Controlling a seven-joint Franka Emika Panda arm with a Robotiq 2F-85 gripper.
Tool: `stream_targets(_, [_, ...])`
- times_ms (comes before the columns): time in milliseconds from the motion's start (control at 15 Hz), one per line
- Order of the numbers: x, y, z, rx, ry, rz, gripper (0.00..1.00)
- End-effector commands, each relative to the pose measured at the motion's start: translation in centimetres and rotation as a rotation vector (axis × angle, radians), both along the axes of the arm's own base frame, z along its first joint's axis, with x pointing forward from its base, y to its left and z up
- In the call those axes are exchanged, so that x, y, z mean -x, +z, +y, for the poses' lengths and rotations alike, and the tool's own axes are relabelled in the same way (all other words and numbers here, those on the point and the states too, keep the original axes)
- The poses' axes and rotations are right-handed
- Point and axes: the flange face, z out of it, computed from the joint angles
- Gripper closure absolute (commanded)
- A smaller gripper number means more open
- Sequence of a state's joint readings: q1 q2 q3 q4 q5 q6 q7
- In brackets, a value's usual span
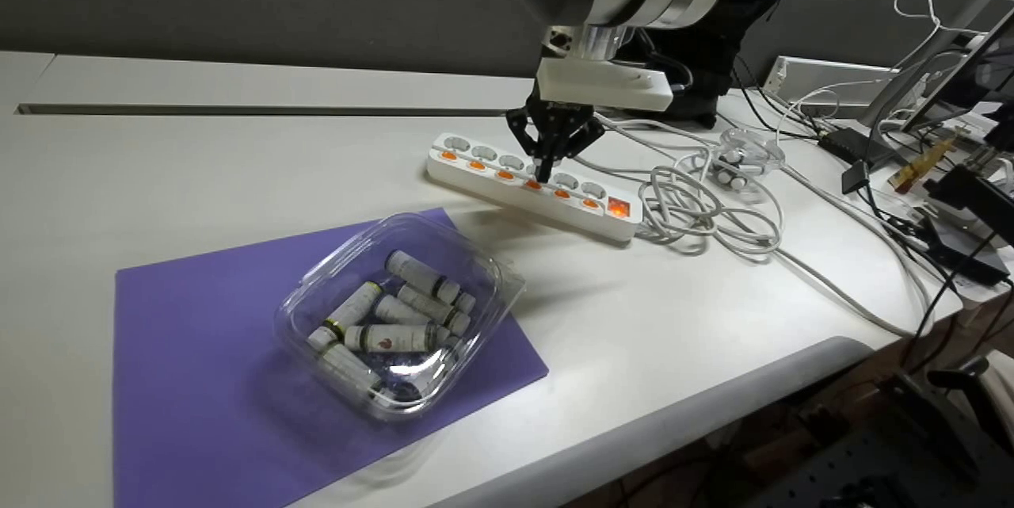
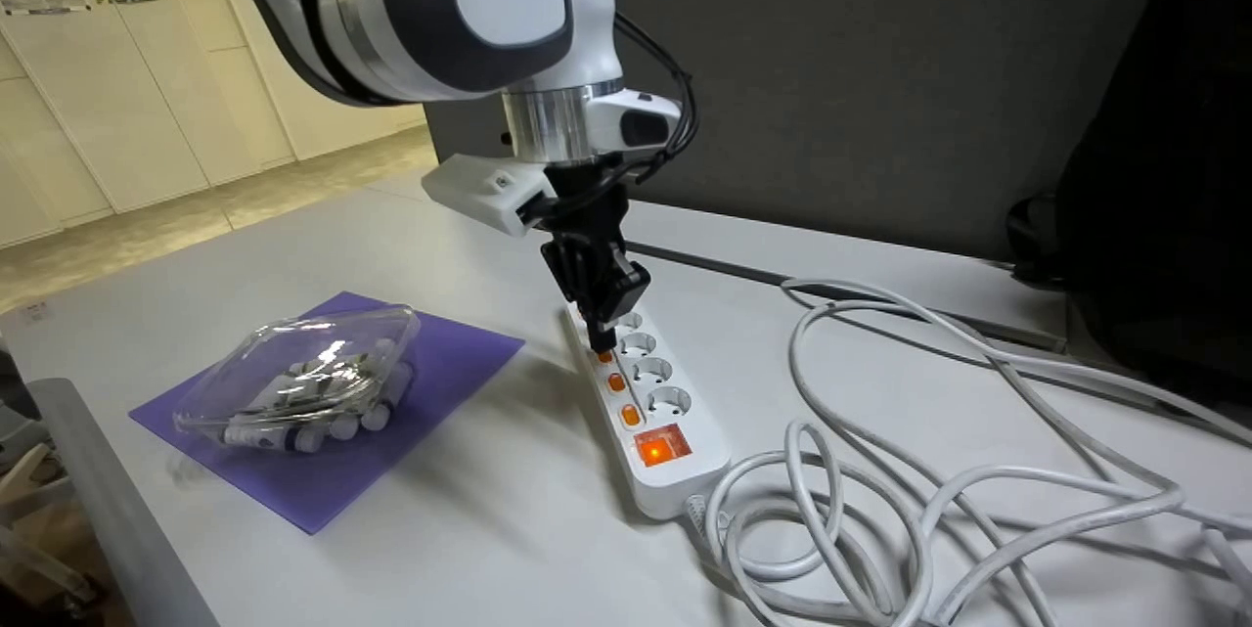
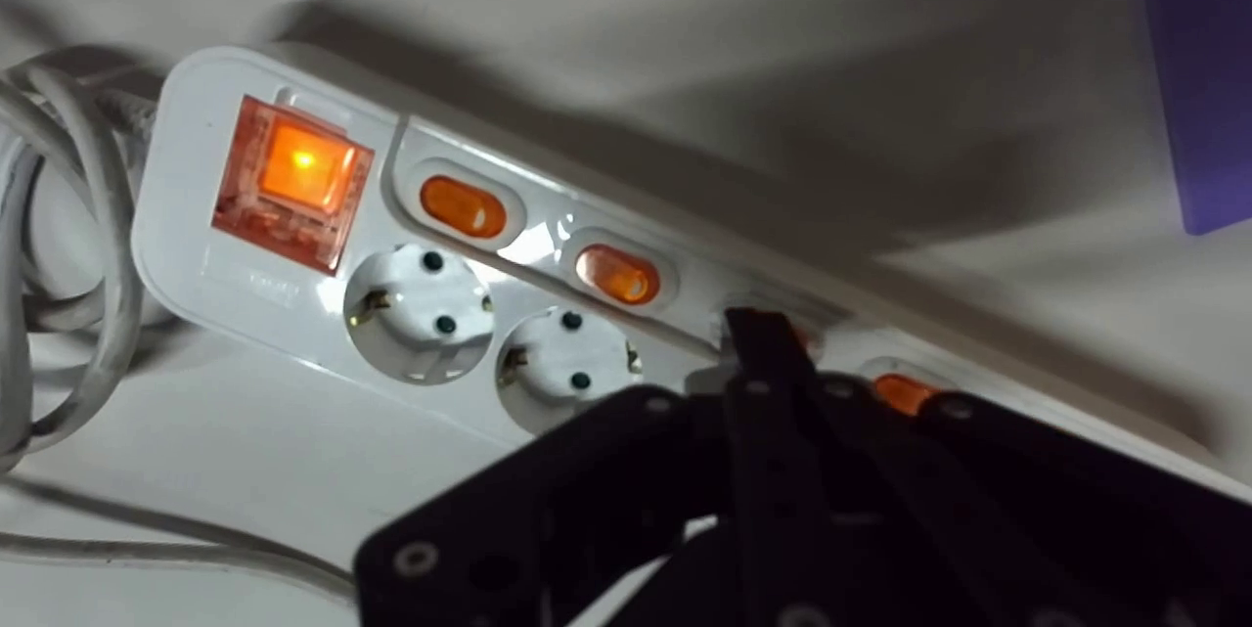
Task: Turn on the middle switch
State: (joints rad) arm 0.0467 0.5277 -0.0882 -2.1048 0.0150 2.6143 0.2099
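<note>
A white power strip [image 1: 507, 192] lies on the table, with round sockets and a row of small orange switches. It also shows in an exterior view [image 2: 675, 490] and in the wrist view [image 3: 245, 304]. The large main switch [image 3: 303, 167] at its cable end glows orange. My gripper [image 1: 543, 175] is shut and empty, pointing down. Its fingertips [image 3: 768, 324] are over the third small switch [image 3: 808, 337] from the main switch, near the strip's middle, and hide most of it. In an exterior view the tips [image 2: 603, 343] are right at that switch [image 2: 605, 357]. I cannot tell whether they touch.
Coiled white cables [image 1: 697, 207] lie at the strip's cable end. A clear plastic box [image 1: 400, 318] with several vials stands on a purple sheet [image 1: 190, 381]. A grey partition [image 1: 261, 1] rises behind the table. A black bag [image 2: 1164, 197] is at the back.
</note>
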Motion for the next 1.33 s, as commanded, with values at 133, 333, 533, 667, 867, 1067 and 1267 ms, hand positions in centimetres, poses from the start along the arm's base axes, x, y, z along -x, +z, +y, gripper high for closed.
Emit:
stream_targets(133, [-0.9,-1.0,0.0,0.006,0.028,0.012,1.00])
stream_targets(333, [-1.1,-1.2,0.3,-0.001,0.080,-0.003,1.00])
stream_targets(533, [-1.2,-1.0,0.7,-0.010,0.149,-0.025,1.00])
stream_targets(667, [-1.2,-0.8,1.0,-0.020,0.177,-0.042,1.00])
stream_targets(867, [-1.3,-0.3,1.3,-0.029,0.206,-0.070,1.00])
stream_targets(1067, [-1.4,-0.4,1.4,-0.037,0.210,-0.078,1.00])
stream_targets(1267, [-1.4,-0.5,1.0,-0.049,0.188,-0.076,1.00])
